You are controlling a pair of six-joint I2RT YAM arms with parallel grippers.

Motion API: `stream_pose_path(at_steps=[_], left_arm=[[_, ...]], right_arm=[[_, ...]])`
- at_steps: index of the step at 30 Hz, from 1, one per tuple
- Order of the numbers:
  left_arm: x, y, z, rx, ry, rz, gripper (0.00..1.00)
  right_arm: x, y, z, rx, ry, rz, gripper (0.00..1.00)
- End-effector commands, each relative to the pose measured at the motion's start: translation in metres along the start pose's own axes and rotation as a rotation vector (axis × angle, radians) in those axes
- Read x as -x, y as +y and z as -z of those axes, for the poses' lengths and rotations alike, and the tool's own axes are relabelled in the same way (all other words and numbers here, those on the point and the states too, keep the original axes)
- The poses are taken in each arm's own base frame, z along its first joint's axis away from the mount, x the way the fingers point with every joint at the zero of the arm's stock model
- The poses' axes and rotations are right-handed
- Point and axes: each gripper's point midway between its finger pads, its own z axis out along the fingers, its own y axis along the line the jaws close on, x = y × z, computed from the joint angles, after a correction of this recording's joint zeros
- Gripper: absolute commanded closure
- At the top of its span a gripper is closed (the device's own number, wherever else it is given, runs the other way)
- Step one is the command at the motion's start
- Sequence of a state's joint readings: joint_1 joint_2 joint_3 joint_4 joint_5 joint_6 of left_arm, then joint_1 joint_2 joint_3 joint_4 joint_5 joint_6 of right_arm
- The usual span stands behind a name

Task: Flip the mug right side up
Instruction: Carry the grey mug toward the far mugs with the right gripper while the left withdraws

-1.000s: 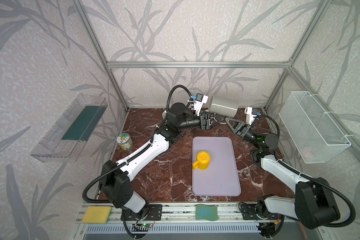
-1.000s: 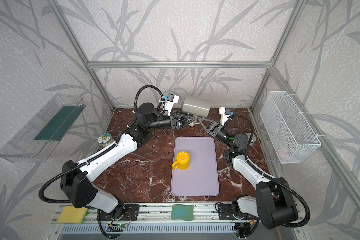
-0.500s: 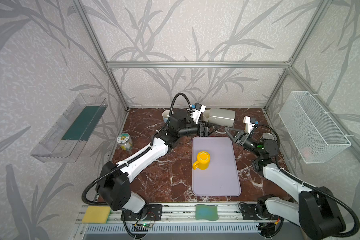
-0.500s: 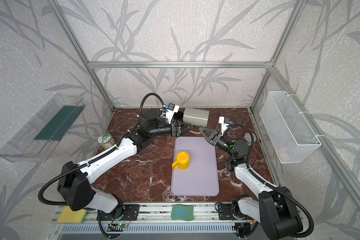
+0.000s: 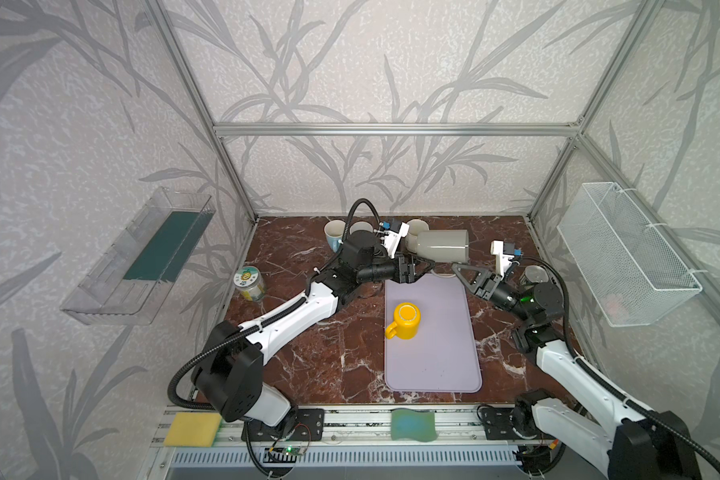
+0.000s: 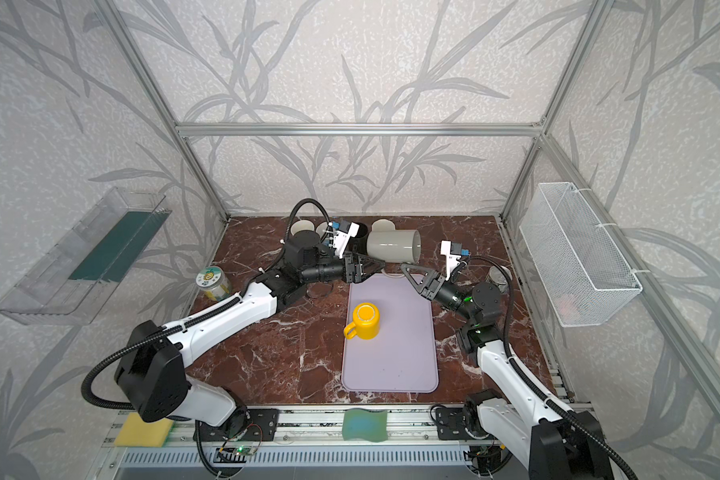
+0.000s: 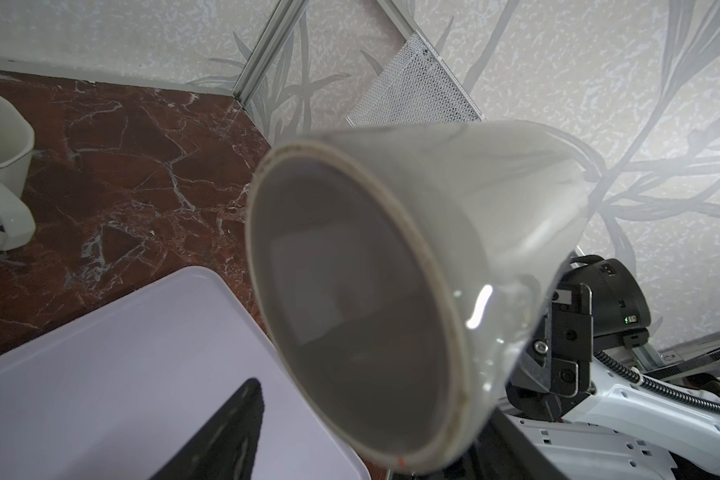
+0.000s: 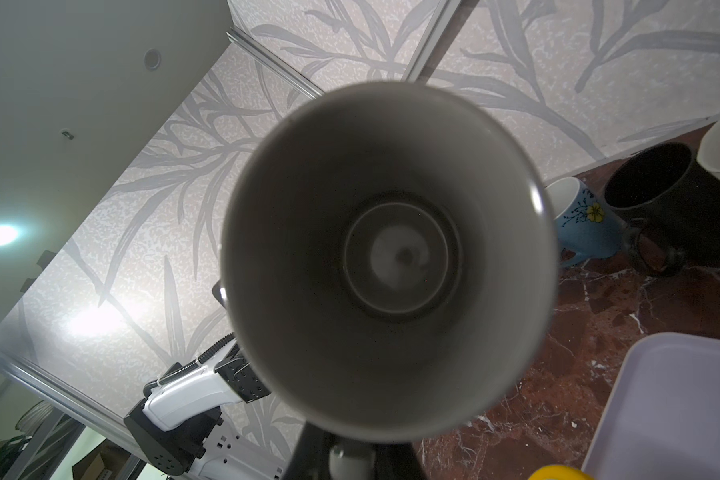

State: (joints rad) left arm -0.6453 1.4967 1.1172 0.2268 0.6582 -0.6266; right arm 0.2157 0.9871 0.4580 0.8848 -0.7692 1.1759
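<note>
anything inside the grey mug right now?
Nothing: the right wrist view looks straight into the grey mug, and its walls and bottom are bare. Both top views show only its outside, since it is sideways in the air there, so the interior is hidden.

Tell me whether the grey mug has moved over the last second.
Yes. The grey mug has dropped closer to the far edge of the purple mat.
</note>
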Motion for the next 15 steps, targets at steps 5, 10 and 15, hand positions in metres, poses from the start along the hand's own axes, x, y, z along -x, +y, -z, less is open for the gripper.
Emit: stream_pose_path(at_steps=[5,10,15], left_arm=[[-0.001,0.003,0.006,0.053,-0.003,-0.018,0.26],[-0.009,0.009,0.008,0.087,0.016,-0.024,0.26],[-0.013,0.011,0.015,0.108,0.017,-0.041,0.26]], right_arm=[[0.01,0.017,0.004,0.056,-0.046,0.098,1.0],[0.01,0.013,0.004,0.043,-0.043,0.099,1.0],[0.007,0.002,0.006,-0.008,-0.033,0.102,1.0]])
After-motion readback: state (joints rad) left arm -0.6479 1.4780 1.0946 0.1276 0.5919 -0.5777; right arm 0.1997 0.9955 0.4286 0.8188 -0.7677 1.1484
